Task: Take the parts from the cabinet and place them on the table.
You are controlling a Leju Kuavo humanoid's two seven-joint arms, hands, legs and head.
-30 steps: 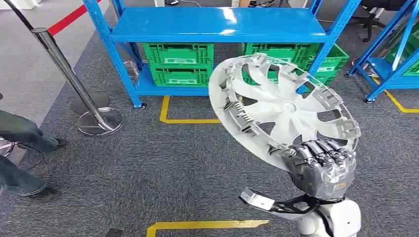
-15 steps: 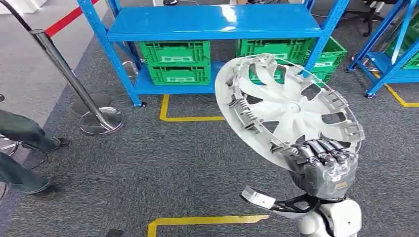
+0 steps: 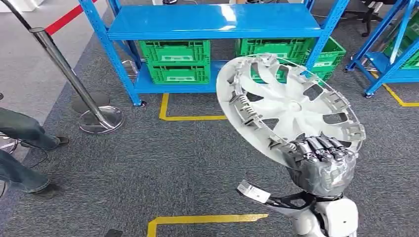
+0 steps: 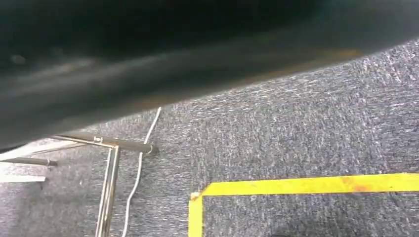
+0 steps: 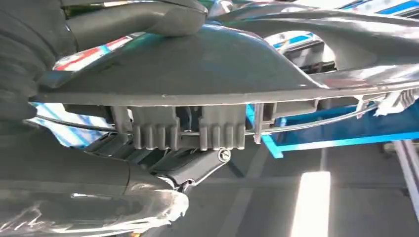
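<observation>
One hubcap in hand, table yet to be reached

One part is in transit: the right hand [image 3: 323,165] holds a silver hubcap [image 3: 289,111] by its lower rim, fingers [image 3: 321,148] curled over the edge and clamped on it; the right wrist view shows the thumb [image 5: 133,19] pressed across the hubcap's face and the clip ring beneath. The hubcap is tilted, its ribbed inner side facing the robot, raised in front of the blue shelving rack [image 3: 212,22]; green crates [image 3: 178,61] sit on that rack's lower shelf, behind the hubcap. I judge this the carrying step; no table shows, so the next move calls for turning to find one while keeping the grip firm. As for the left hand, I cannot tell its state.
</observation>
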